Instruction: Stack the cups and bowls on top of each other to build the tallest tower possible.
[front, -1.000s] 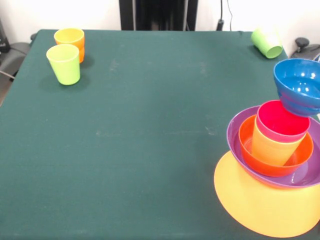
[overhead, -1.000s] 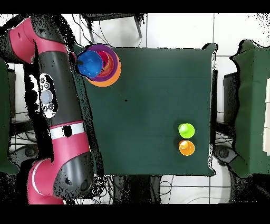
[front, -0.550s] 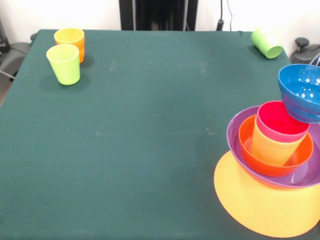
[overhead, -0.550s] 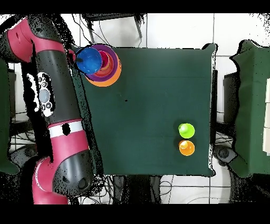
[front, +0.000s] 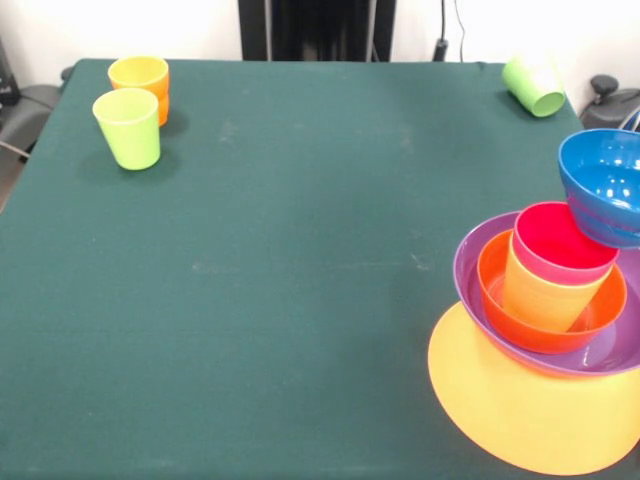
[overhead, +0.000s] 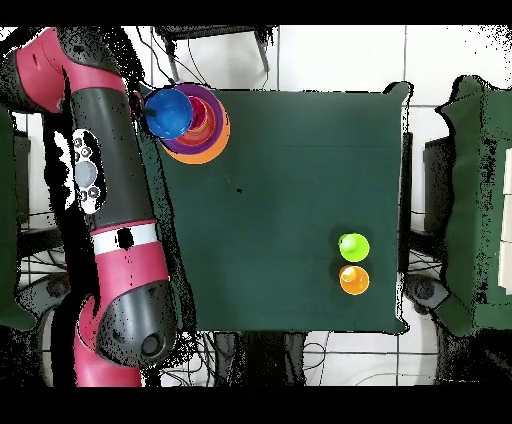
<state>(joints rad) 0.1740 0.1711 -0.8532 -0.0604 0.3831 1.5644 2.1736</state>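
Note:
The tower (front: 545, 320) stands at the right front: an orange-yellow plate (front: 520, 410) lowest, then a purple bowl (front: 470, 268), a red-orange bowl (front: 493, 290), a yellow cup (front: 535, 298) and a red cup (front: 562, 243). A blue bowl (front: 605, 185) hangs tilted in the air just behind the tower, cut off by the right edge. In the overhead view the arm's end meets this bowl (overhead: 170, 112) at its rim, where my gripper (overhead: 147, 107) holds it. Lime (front: 128, 128) and orange (front: 140, 78) cups stand far left. A green cup (front: 533, 85) lies on its side far right.
In the overhead view the red arm (overhead: 110, 200) runs along the table's left edge. The tower (overhead: 200, 125) sits close to the table's corner. The lime (overhead: 353, 246) and orange (overhead: 353, 279) cups stand near the opposite side, close to that edge.
The blue bowl has drifted a little to the right and slightly down in the front view. The arm has swung a little in the overhead view. Cups and tower are unmoved.

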